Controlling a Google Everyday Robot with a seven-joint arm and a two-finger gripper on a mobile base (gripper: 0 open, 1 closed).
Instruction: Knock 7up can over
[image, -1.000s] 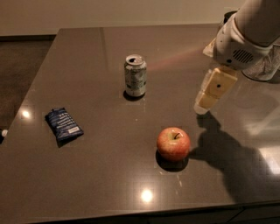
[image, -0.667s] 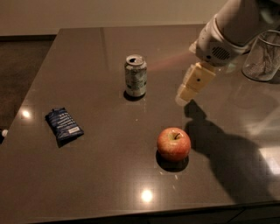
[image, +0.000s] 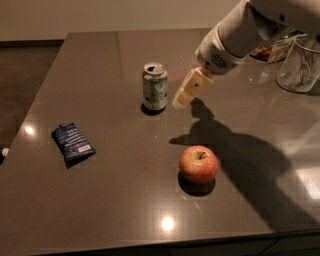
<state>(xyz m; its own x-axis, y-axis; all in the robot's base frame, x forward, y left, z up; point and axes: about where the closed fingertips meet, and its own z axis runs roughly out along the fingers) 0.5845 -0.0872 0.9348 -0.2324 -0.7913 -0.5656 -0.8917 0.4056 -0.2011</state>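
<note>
The 7up can (image: 154, 86) stands upright on the dark table (image: 115, 190), left of centre, silver top with pull-tab up. My gripper (image: 181, 100) comes in from the upper right on a white arm. Its cream fingers point down and to the left, and the tip is just right of the can, close to its lower side, with a small gap between them.
A red apple (image: 198, 164) sits in front of the can, toward the near edge. A blue snack bag (image: 73, 143) lies at the left. A glass jar (image: 299, 63) and a snack packet (image: 272, 50) stand at the far right. The table's near edge runs along the bottom.
My gripper has moved left across the table, from right of the apple to just beside the can. The can, apple and bag have not moved.
</note>
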